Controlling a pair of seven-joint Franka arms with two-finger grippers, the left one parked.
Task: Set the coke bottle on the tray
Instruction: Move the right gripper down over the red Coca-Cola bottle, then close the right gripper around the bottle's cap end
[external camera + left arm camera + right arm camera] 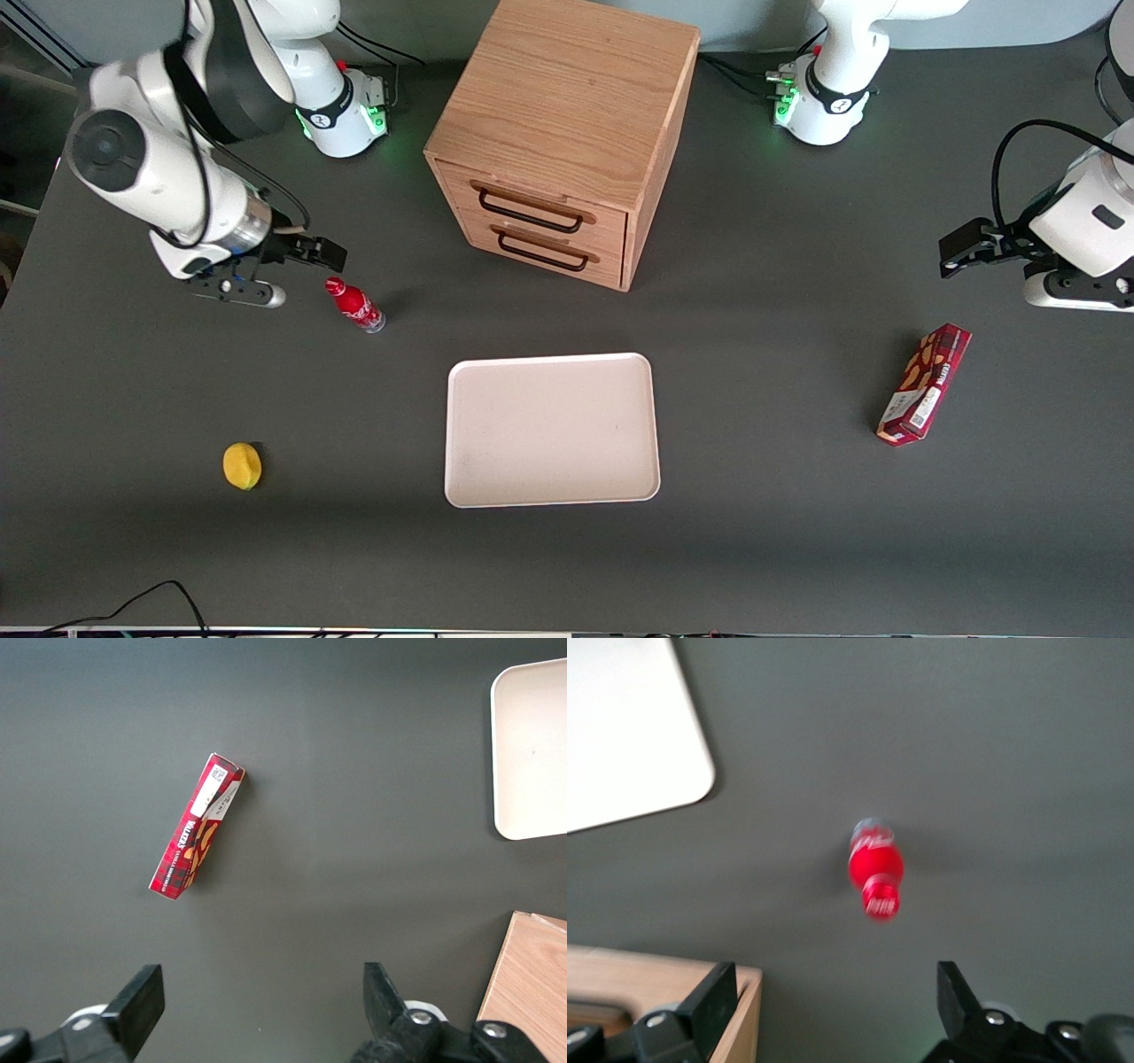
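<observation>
The coke bottle (355,305) is a small red bottle with a red cap and a clear base, standing on the dark table. The tray (551,429) is a large off-white rectangle lying flat, nearer the front camera than the bottle. My gripper (297,270) hangs above the table beside the bottle, toward the working arm's end, open and empty. In the right wrist view the bottle (875,867) stands ahead of the open fingers (713,1003), with nothing between them, and a corner of the tray (629,735) shows.
A wooden two-drawer cabinet (563,133) stands mid-table, farther from the camera than the tray; its edge shows in the wrist view (664,1010). A lemon (242,465) lies near the front. A dark red snack box (924,383) lies toward the parked arm's end.
</observation>
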